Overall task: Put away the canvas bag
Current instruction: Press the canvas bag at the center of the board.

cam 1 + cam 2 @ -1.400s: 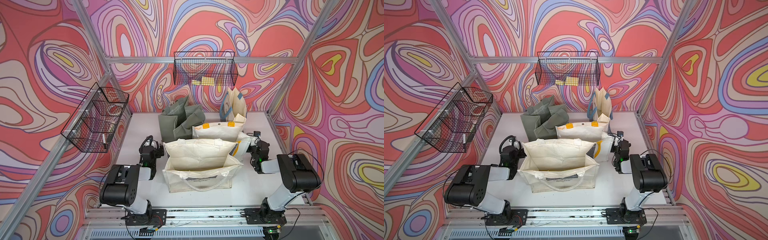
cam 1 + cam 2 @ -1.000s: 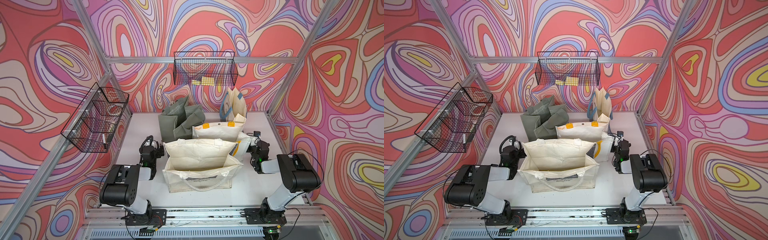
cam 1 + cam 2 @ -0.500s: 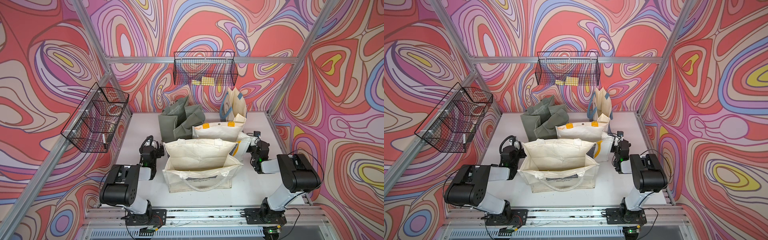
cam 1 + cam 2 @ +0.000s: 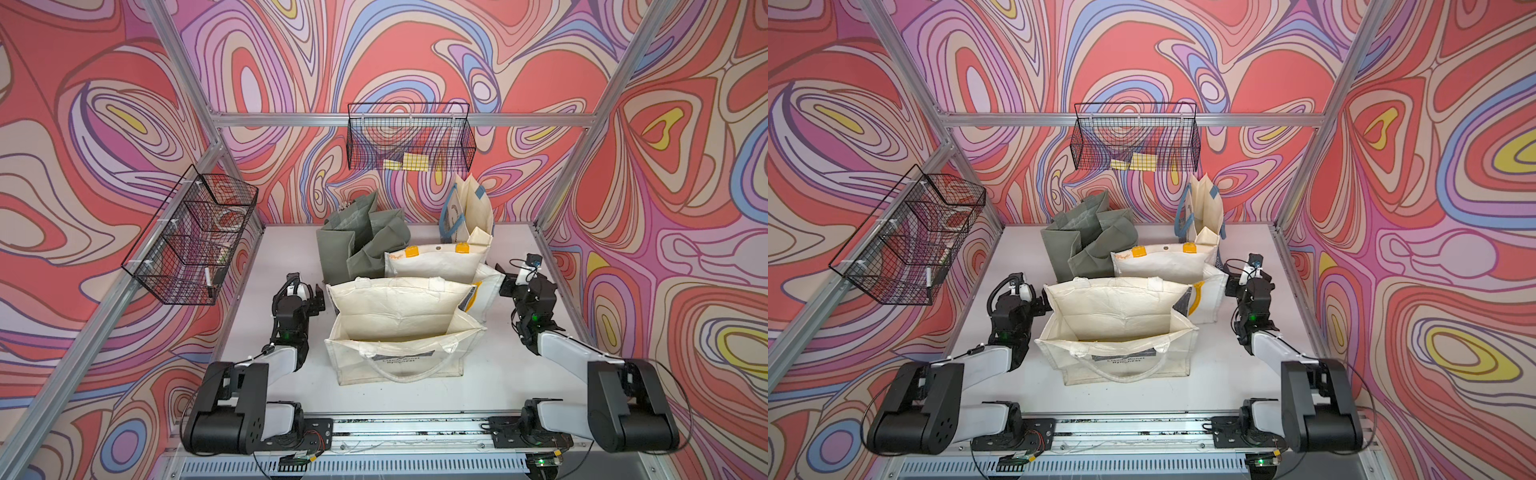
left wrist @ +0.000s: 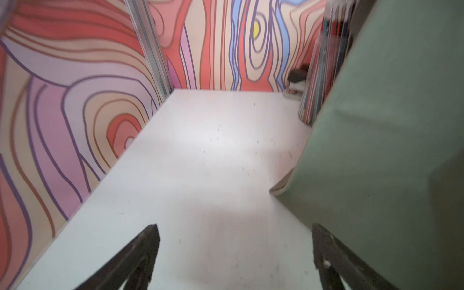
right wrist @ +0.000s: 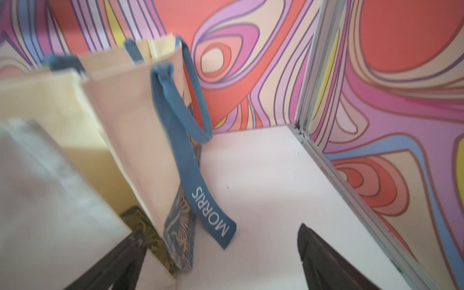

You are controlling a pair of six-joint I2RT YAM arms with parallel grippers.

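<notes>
On table [image 4: 498, 382], canvas bag [image 4: 399, 316] front centre, slumped bag [image 4: 357, 241] behind left, tall bag [image 4: 473, 212] behind right

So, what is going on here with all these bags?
Nothing is held yet. An open cream bag stands on the table. The left hand and the right hand sit low on either side of it, both open and empty. A green bag and other bags stand behind it.

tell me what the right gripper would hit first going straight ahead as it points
Most likely the blue MORRIS strap hanging off the cream tote, just ahead of the open right gripper; depth is hard to judge.
</notes>
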